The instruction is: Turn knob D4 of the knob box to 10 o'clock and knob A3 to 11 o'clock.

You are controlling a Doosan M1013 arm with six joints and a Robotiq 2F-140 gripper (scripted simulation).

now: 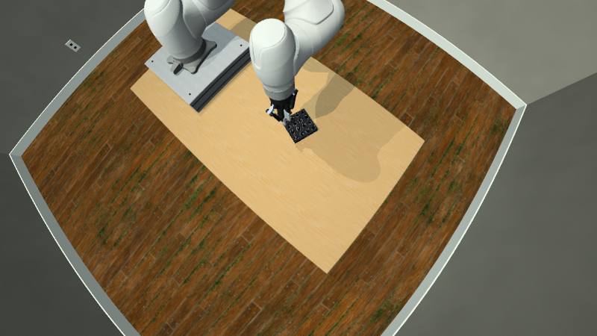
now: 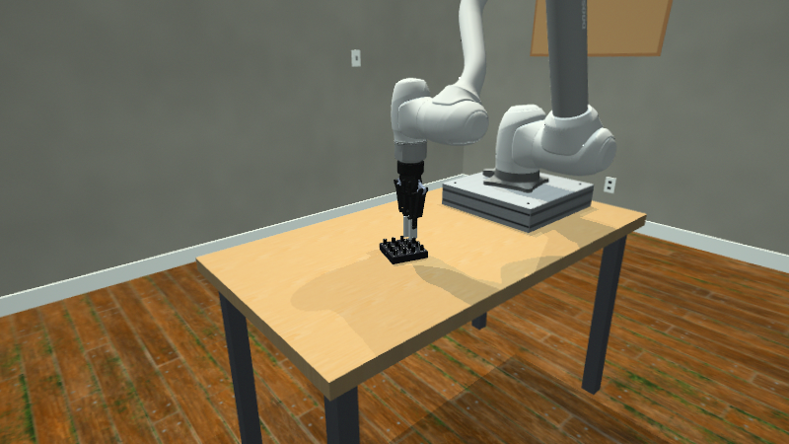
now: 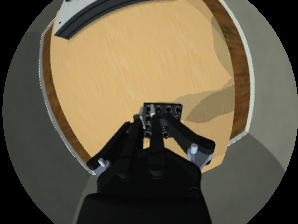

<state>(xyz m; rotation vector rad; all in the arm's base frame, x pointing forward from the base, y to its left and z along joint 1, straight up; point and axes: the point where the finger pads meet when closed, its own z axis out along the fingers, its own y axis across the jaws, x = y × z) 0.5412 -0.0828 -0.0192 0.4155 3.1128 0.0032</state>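
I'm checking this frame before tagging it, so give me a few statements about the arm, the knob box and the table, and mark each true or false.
1. The knob box stands on the table. True.
2. The gripper points down over the box's edge nearest the arm's base. True.
3. The gripper's fingers are spread wide. False: they are nearly together.
4. The box lies tipped on its side. False: it sits flat, knobs up.
5. The arm's base stands on the floor. False: it is on the table.

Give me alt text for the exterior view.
A white robot arm reaches straight down, its black gripper nearly shut at the rear edge of a small black knob box standing on a light wooden table.
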